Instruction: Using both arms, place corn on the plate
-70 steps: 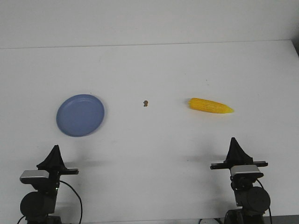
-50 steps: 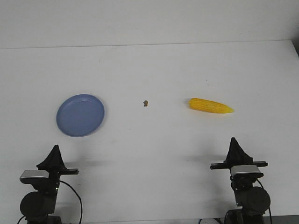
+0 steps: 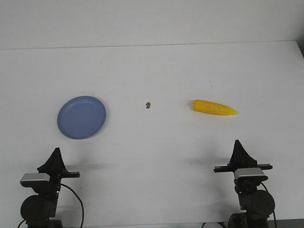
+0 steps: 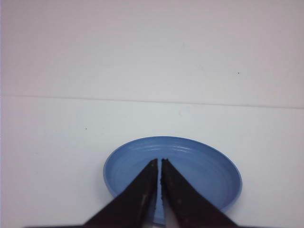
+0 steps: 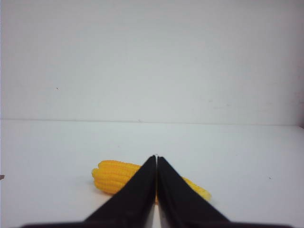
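Note:
The yellow corn (image 3: 213, 108) lies on the white table right of centre, its pointed tip to the right. It also shows in the right wrist view (image 5: 114, 176), partly behind the fingers. The blue plate (image 3: 81, 117) lies empty at the left; it shows in the left wrist view (image 4: 204, 161) too. My left gripper (image 3: 56, 152) is shut and empty near the front edge, short of the plate. My right gripper (image 3: 237, 144) is shut and empty near the front edge, short of the corn. In the wrist views the left gripper (image 4: 158, 161) and the right gripper (image 5: 156, 157) show their jaws together.
A tiny brown speck (image 3: 148, 105) lies on the table between plate and corn. The table's far edge meets a pale wall at the back. The right edge of the table shows at the far right.

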